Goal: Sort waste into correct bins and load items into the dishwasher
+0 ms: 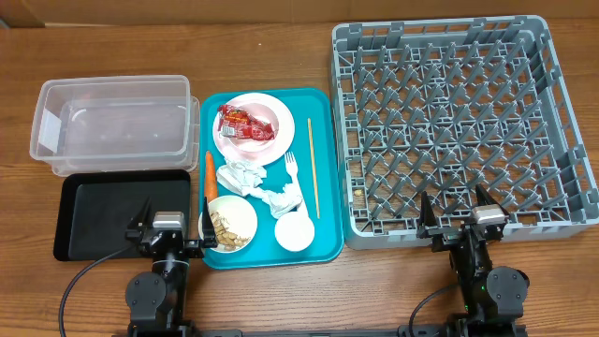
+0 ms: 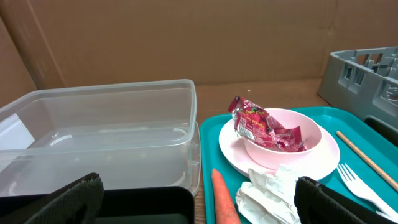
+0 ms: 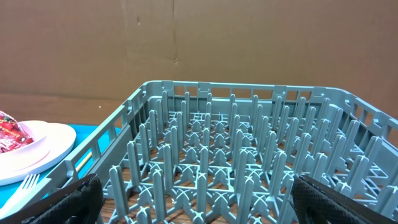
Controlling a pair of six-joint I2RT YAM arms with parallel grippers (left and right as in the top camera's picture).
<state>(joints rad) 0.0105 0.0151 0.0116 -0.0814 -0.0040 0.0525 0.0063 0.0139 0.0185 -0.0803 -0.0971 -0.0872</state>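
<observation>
Currently, L hand [image 1: 171, 217] wide, empty, at black tray [image 1: 94, 211] edge; R hand [image 1: 455, 208] wide, by rack [image 1: 440, 28] rim.

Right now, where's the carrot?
Overhead view: the carrot lies at the left edge of the teal tray, just left of the crumpled napkins, near the scrap bowl.

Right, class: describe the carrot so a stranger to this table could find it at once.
Start at the teal tray in the middle of the table, left of the big grey rack. Along its left edge, beside the crumpled napkin, lies the carrot. It is the only orange thing there, slim and tapered.
</observation>
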